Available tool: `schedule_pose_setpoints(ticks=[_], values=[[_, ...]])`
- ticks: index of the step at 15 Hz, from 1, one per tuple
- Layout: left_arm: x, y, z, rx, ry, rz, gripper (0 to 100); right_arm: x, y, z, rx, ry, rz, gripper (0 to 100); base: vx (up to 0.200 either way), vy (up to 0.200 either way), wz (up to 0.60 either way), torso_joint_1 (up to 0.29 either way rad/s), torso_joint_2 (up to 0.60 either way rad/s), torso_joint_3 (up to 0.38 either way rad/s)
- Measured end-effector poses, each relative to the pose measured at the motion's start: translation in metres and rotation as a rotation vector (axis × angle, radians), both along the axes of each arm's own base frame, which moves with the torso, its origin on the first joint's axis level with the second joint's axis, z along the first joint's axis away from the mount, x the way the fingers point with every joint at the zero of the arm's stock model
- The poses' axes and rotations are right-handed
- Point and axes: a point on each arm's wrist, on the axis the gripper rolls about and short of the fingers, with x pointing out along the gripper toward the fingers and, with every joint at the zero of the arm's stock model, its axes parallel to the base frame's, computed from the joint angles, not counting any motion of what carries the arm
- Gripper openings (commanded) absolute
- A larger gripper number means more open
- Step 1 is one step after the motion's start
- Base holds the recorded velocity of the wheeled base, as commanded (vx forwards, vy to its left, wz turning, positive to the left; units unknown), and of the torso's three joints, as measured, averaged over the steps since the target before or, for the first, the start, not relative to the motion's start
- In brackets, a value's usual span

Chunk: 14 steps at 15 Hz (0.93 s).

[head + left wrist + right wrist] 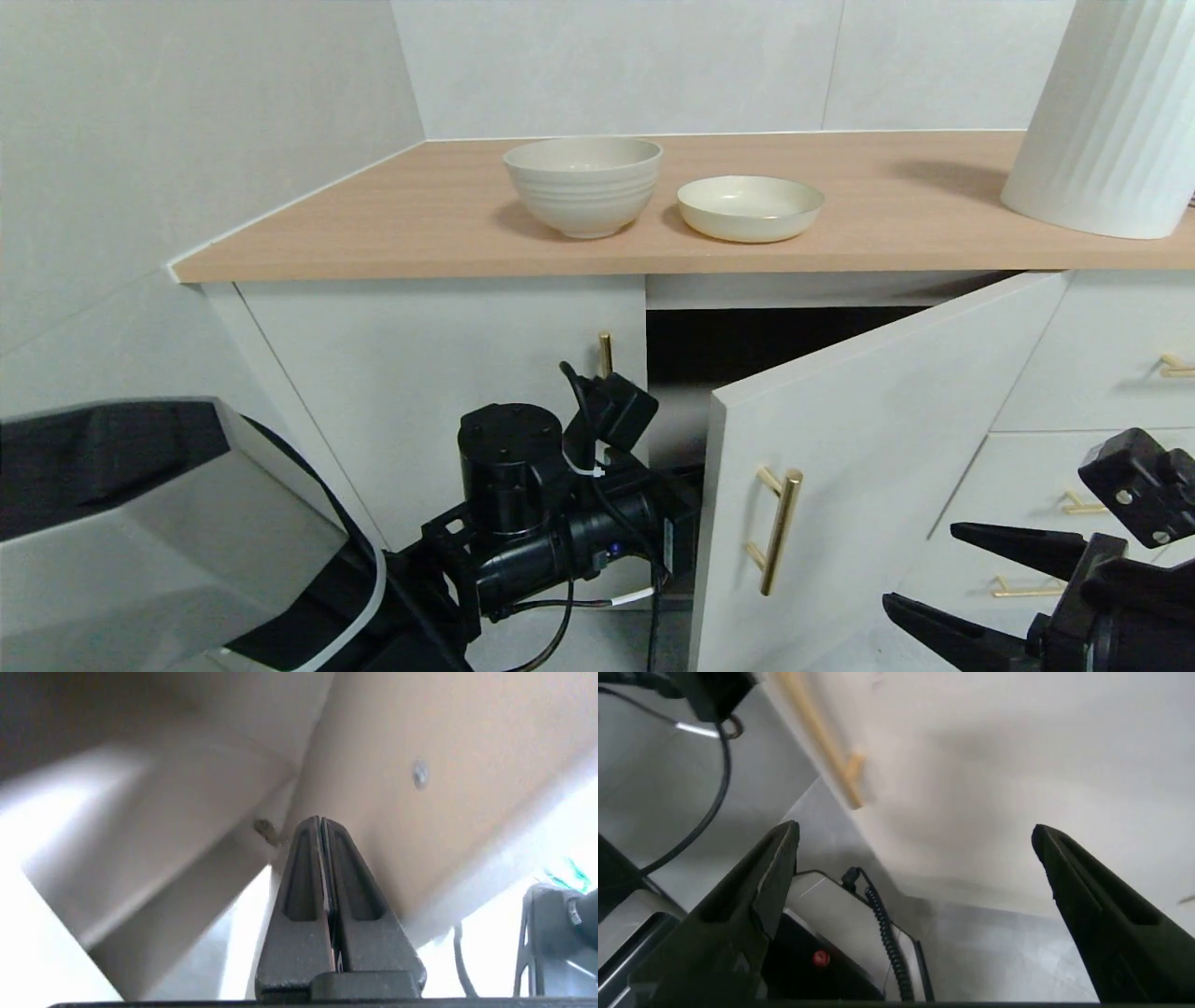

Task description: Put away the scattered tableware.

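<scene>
A deep cream ribbed bowl (583, 185) stands on the wooden countertop (411, 224), with a shallow cream dish (750, 207) just to its right. Below them a white cabinet door (859, 448) with a gold handle (777, 530) stands ajar. My left arm reaches low into the gap behind that door's edge. My left gripper (322, 840) is shut with nothing in it, pointing into the cabinet's inner corner. My right gripper (920, 574) is open, low at the right in front of the drawers, facing the door's outer face (1018, 775) and its gold handle (822, 737).
A tall white ribbed vessel (1111, 117) stands at the counter's right end. Drawers with gold pulls (1083, 507) lie right of the open door. A closed door with a gold handle (605, 353) is on the left. White walls close the counter at the back and left.
</scene>
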Motion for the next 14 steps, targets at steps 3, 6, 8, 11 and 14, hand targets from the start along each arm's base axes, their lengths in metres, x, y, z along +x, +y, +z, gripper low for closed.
schedule_pose_setpoints(ticks=[3,6,8,11,14], values=[[0.001,-0.001,-0.001,-0.001,-0.001,-0.001,0,-0.001,0.001,-0.001,-0.003,0.003,0.007,100,0.0,0.0,0.0,0.0,0.0,0.0],[0.005,-0.004,-0.005,0.001,0.003,0.004,0,-0.002,0.002,-0.002,-0.006,0.007,0.019,100,0.0,0.0,0.0,0.0,0.0,0.0],[0.007,-0.007,-0.008,0.003,0.005,0.004,0,-0.003,0.004,-0.003,-0.009,0.012,0.037,100,0.0,0.0,0.0,0.0,0.0,0.0],[0.01,-0.009,-0.008,-0.002,0.003,0.002,0,-0.007,0.006,-0.006,-0.028,0.037,0.059,100,0.0,0.0,0.0,0.0,0.0,0.0],[0.012,-0.015,-0.004,-0.03,0.006,-0.004,0,-0.009,0.007,-0.006,-0.027,0.04,0.085,100,-0.2,0.0,0.0,0.002,0.0,-0.002]])
